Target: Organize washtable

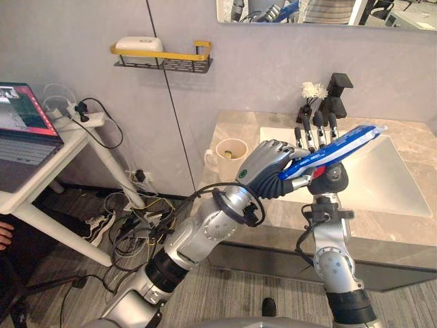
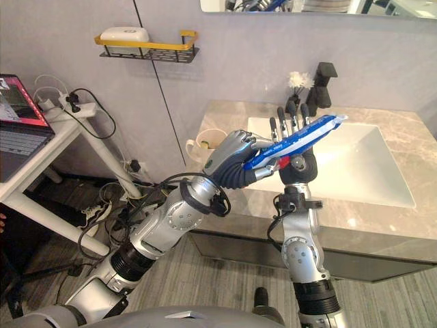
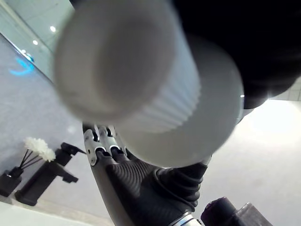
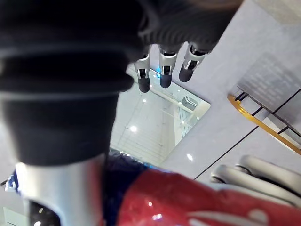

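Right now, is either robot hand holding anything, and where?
The left robot hand grips the toothpaste tube at its cap end; right robot hand holds it too, against its palm.

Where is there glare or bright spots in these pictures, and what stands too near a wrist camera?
Left wrist view: the white cap of the toothpaste tube sits right at the lens, and a bright patch whitens the background. Right wrist view: ceiling lights glint in the mirror, and small highlights shine on the tube's red end.
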{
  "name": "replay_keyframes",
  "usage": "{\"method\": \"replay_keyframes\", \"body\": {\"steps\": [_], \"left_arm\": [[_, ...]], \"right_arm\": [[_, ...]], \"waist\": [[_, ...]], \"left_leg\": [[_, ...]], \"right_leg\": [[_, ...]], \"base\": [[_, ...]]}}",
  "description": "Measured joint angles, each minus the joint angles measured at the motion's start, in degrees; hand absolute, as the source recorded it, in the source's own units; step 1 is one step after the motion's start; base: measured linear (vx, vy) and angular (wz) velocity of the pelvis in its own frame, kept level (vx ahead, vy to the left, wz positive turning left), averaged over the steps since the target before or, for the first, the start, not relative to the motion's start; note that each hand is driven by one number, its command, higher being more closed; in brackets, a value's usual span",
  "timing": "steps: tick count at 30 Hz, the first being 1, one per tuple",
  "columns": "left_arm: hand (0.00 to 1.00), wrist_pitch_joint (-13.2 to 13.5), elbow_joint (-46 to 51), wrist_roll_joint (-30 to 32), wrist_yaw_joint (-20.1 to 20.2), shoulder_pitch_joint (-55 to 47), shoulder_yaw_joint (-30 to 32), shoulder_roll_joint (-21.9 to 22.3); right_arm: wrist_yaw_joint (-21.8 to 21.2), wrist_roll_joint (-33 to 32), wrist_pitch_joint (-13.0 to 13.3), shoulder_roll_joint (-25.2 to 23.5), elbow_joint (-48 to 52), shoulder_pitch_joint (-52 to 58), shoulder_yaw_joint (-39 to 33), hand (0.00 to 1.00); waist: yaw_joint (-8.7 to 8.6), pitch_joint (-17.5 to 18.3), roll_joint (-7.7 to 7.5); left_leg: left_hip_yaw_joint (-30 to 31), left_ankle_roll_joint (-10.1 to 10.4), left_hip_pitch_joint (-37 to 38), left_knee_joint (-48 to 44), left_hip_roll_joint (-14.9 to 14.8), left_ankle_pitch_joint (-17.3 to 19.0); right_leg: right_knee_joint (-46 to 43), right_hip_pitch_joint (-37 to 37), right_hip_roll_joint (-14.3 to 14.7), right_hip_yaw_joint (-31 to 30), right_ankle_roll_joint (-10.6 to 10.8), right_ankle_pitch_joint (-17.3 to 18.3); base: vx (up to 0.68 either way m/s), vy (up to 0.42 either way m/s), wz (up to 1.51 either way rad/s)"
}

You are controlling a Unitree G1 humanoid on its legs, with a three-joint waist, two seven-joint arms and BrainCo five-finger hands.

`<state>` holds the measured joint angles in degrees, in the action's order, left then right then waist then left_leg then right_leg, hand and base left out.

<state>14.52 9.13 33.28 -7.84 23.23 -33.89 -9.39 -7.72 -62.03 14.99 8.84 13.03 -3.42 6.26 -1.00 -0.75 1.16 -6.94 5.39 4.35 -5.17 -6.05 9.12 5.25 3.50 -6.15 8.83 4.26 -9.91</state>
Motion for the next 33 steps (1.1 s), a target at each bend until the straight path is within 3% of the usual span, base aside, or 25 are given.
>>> {"method": "replay_keyframes", "body": {"steps": [3,4,15,30,31,33], "left_arm": [[1.0,0.0,-0.44,-1.16,0.0,-0.01,-0.46,0.01],[1.0,0.0,-0.61,-1.45,0.01,-0.01,-0.57,0.01],[1.0,-0.06,-5.12,-3.65,-0.25,-0.01,-2.48,0.86],[1.0,-0.11,-6.73,-3.74,-0.64,-0.58,-2.67,2.27],[0.0,-0.1,-6.72,-3.74,-0.81,-0.59,-2.63,2.34],[0.0,0.18,-6.71,-3.74,-1.2,-0.62,-2.62,2.33]], "right_arm": [[0.32,-0.1,0.24,-0.44,0.01,0.0,0.02,0.0],[0.35,-0.11,0.42,-0.43,0.01,0.0,0.04,1.0],[0.92,-2.08,2.19,-0.45,0.63,0.0,0.73,1.0],[0.96,-2.05,2.23,-0.59,1.23,0.0,0.98,1.0],[0.98,-2.05,2.22,-0.64,1.52,0.0,0.97,1.0],[1.06,-2.0,2.22,-0.66,2.51,0.0,0.88,1.0]], "waist": [[0.03,0.01,-0.01],[0.04,0.01,-0.02],[0.03,0.18,-0.09],[0.05,0.2,-0.08],[0.06,0.2,-0.07],[0.08,0.2,-0.07]], "left_leg": [[-0.21,0.0,-0.01,0.0,0.0,0.0],[-0.23,0.0,-0.01,0.0,0.0,0.0],[-0.53,0.0,-0.11,-0.06,0.02,0.0],[-0.56,0.0,-0.12,-0.07,0.04,0.0],[-0.56,0.0,-0.12,-0.08,0.04,0.0],[-0.55,0.0,-0.12,-0.08,0.04,0.0]], "right_leg": [[0.0,0.12,0.01,-0.12,0.02,-0.02],[0.0,0.13,0.01,-0.12,0.02,-0.02],[0.01,0.34,0.01,-0.28,0.05,-0.04],[0.0,0.37,0.03,-0.51,0.12,-0.17],[0.0,0.37,0.03,-0.52,0.13,-0.17],[0.0,0.37,0.03,-0.52,0.13,-0.17]], "base": [[0.0,0.0,-0.02],[0.0,0.0,0.0],[0.0,0.0,0.0],[0.0,0.0,0.0],[0.0,0.0,0.0],[0.0,0.0,0.0]]}}
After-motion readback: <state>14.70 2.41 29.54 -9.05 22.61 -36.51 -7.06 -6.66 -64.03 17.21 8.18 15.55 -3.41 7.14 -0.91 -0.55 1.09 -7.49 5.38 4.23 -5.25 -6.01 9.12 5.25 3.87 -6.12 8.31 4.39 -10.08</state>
